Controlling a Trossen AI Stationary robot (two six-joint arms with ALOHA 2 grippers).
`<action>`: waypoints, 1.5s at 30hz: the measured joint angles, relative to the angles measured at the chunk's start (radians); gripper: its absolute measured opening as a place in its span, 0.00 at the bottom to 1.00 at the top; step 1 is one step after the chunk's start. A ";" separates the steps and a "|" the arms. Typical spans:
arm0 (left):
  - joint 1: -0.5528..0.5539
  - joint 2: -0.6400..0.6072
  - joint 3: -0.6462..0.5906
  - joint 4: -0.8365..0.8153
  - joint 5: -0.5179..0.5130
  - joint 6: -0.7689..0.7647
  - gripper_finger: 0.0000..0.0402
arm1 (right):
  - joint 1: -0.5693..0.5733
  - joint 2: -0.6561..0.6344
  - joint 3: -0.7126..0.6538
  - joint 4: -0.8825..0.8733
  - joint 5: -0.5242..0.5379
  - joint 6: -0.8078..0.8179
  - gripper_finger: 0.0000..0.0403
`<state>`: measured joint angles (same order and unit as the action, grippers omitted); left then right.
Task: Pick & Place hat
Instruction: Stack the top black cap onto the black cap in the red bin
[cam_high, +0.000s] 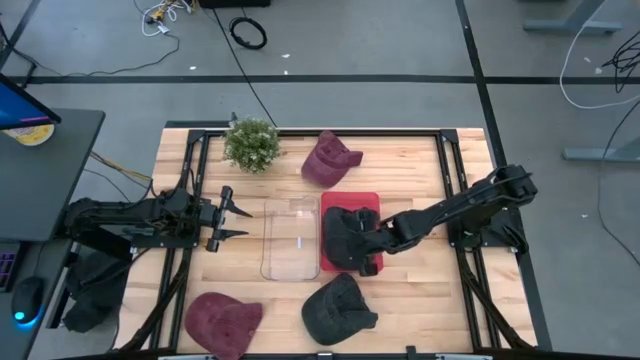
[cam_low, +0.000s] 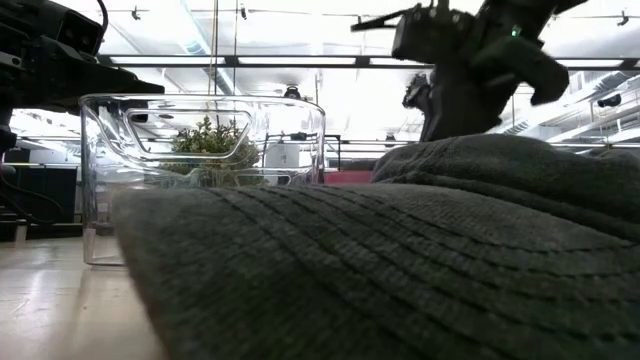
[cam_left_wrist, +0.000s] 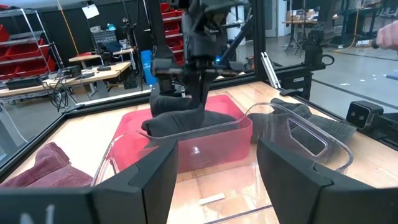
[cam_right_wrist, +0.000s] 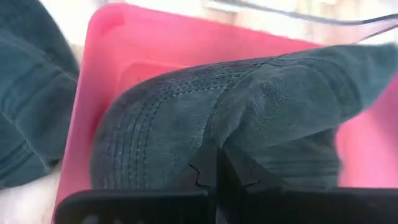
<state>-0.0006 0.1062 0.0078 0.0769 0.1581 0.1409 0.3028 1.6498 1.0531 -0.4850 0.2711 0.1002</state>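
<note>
High view alone shows the left gripper (cam_high: 237, 221) partly open beside the clear bin (cam_high: 291, 238); right wrist view shows the right gripper (cam_right_wrist: 217, 171) pinching a grey cap (cam_right_wrist: 205, 134) over the red tray (cam_right_wrist: 134, 43).

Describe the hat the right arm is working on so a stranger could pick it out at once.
Start at the wooden table and find the red tray at its middle, beside the clear plastic bin. The dark grey hat lies in that tray, with the right gripper shut on it. The other dark grey hat lies on bare wood, and the two other hats are maroon.
</note>
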 joint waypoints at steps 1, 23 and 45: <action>0.000 0.000 0.000 0.000 0.000 0.000 0.55 | -0.005 0.014 0.000 0.004 -0.003 -0.003 0.01; 0.000 0.000 0.000 0.000 0.000 0.000 0.55 | -0.063 0.075 0.000 0.041 -0.104 0.083 0.18; 0.000 0.000 0.000 0.000 0.000 0.000 0.55 | -0.038 -0.061 -0.003 0.042 -0.240 0.395 0.40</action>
<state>-0.0005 0.1065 0.0078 0.0770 0.1581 0.1410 0.2652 1.5888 1.0500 -0.4433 0.0309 0.4954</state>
